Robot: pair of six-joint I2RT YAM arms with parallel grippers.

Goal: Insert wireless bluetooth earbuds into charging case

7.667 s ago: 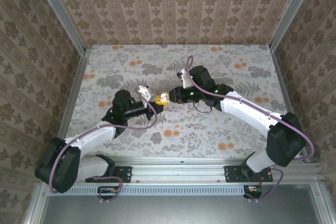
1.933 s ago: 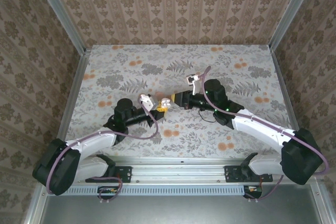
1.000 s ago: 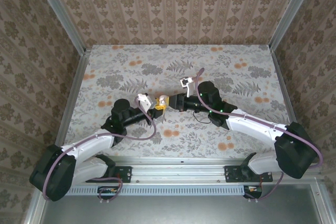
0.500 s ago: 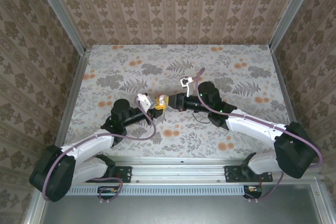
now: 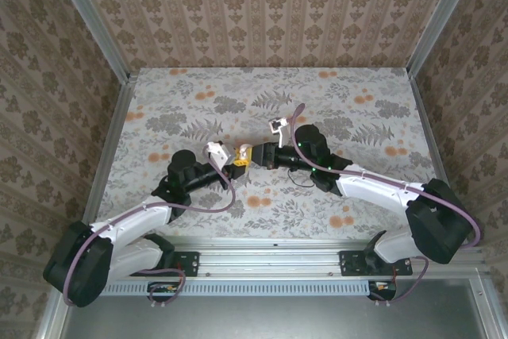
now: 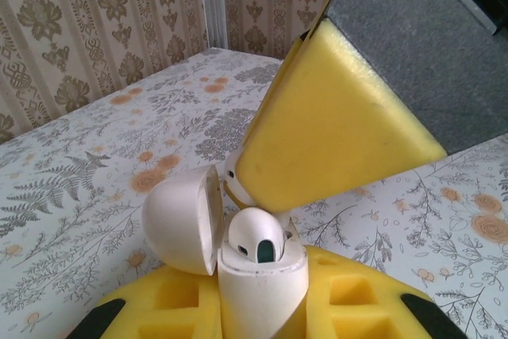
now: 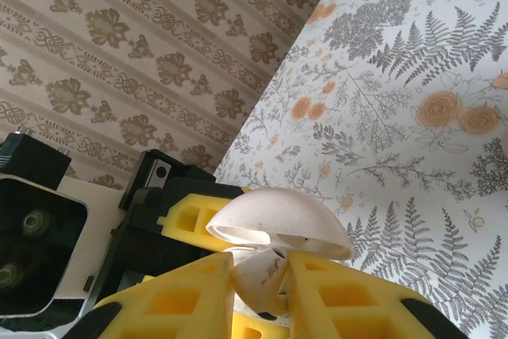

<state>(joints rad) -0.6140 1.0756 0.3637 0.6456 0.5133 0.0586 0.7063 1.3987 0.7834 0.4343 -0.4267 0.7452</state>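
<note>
Where the 2 arms meet over the middle of the floral worktop (image 5: 357, 101), notes run from the left. Left gripper (image 5: 236, 160): yellow foam pads pressed together on the lower body of the white charging case (image 6: 262, 299), held off the worktop with its mouth facing the other arm. From the left wrist the case stands upright between the pads, long axis vertical, with the lid (image 6: 184, 218) swung open to the left side, clear of the mouth. At the mouth: 1 white rounded earbud (image 6: 255, 237), dark spot toward the camera, head proud of the rim, seated by the look of it. Just above it, a sliver of white shows at the tip of the other arm's yellow pad (image 6: 333, 129); cannot tell whether it belongs to the same earbud. Right gripper (image 5: 257, 155): sits to the right, tip to tip with the left one in the top view. From the right wrist its 2 pads are either side of the earbud, with the domed lid right over it. Judgement: insertion step in hand, right arm nearer the work and doing the placing, left arm only holding the case. The move turns on 1 line: the earbud lies straight ahead of the right gripper, in the case mouth, so the push should run along the case's long axis into the well. Sideways drift risks catching the rim or the lid.
</note>
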